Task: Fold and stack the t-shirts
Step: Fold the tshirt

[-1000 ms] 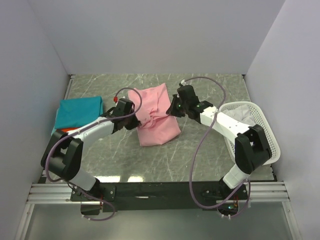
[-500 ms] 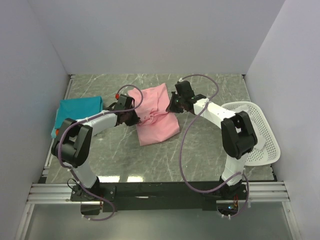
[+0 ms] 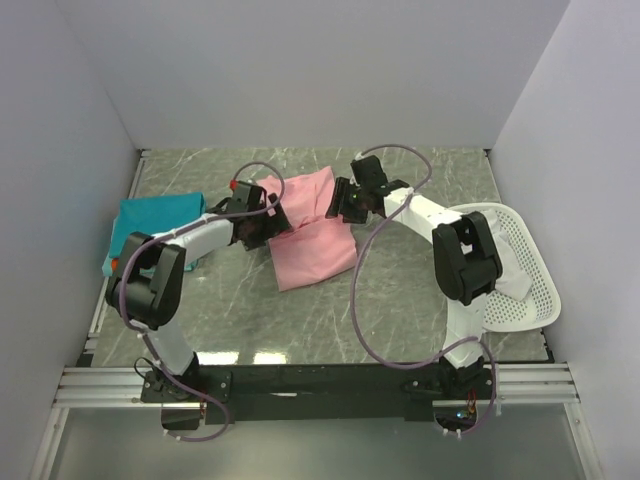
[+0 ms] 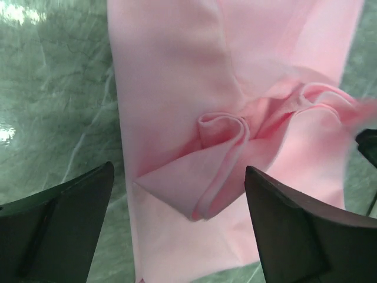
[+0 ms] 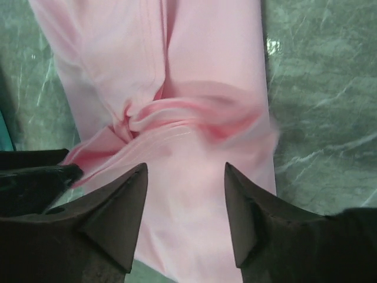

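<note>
Grey-green marbled table top: light pink cotton t-shirt lying mid-table as rough folded oblong, small scrunched knot left at middle. Folded teal cotton shirt parked at left, apart from pink one.

Left gripper and right gripper both let go. Jaws spread, hovering over pink from either side, nothing pinched.

My read: fold landed, wants smoothing, then stacking with teal.

Versus a second ago: both were clamped on pink's middle. Cloth now settled flatter, right elbow swung inward.
</note>
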### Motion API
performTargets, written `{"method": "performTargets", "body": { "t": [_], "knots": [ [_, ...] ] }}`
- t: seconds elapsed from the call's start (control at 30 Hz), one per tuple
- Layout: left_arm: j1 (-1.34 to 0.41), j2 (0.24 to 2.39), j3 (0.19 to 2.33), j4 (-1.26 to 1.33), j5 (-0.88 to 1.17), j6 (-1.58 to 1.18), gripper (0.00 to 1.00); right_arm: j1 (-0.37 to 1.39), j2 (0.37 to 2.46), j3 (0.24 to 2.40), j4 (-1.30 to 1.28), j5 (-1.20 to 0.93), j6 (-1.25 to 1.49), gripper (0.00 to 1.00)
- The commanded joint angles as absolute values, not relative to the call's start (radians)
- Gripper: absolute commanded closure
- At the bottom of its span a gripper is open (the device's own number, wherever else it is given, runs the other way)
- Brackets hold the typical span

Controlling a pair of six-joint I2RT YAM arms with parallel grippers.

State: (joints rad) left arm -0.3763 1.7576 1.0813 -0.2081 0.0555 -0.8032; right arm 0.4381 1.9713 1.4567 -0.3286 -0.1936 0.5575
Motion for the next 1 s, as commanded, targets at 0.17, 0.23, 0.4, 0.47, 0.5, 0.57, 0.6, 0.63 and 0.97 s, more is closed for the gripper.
{"method": "performTargets", "body": {
  "t": [0.17, 0.23, 0.4, 0.47, 0.5, 0.57, 0.6, 0.63, 0.97],
  "knots": [
    [-0.376, 1.500, 0.961, -0.192, 0.045, -0.831, 0.01, 0.474, 1.731, 1.314, -0.334, -0.169, 0.508, 0.28],
    [-0.377, 1.435, 0.919, -0.198, 0.029, -0.851, 0.01, 0.486, 1.669, 1.270, -0.331, -0.140, 0.508, 0.27],
    [-0.397, 1.307, 0.776, -0.176, 0.024, -0.900, 0.00, 0.500, 1.554, 1.102, -0.281, -0.153, 0.535, 0.27],
    [-0.422, 1.261, 0.740, -0.155, 0.023, -0.923, 0.00, 0.500, 1.537, 1.069, -0.273, -0.155, 0.540, 0.27],
    [-0.451, 1.253, 0.733, -0.143, 0.028, -0.926, 0.01, 0.500, 1.536, 1.069, -0.273, -0.161, 0.535, 0.27],
    [-0.485, 1.255, 0.738, -0.118, 0.035, -0.936, 0.00, 0.500, 1.539, 1.080, -0.259, -0.230, 0.532, 0.27],
    [-0.514, 1.264, 0.745, -0.114, 0.043, -0.934, 0.00, 0.502, 1.545, 1.083, -0.236, -0.260, 0.532, 0.27],
    [-0.526, 1.290, 0.755, -0.114, 0.040, -0.937, 0.01, 0.509, 1.548, 1.089, -0.229, -0.281, 0.538, 0.27],
    [-0.574, 1.492, 0.816, -0.020, 0.115, -0.946, 0.01, 0.534, 1.681, 1.095, -0.178, -0.359, 0.563, 0.27]
  ]
}}
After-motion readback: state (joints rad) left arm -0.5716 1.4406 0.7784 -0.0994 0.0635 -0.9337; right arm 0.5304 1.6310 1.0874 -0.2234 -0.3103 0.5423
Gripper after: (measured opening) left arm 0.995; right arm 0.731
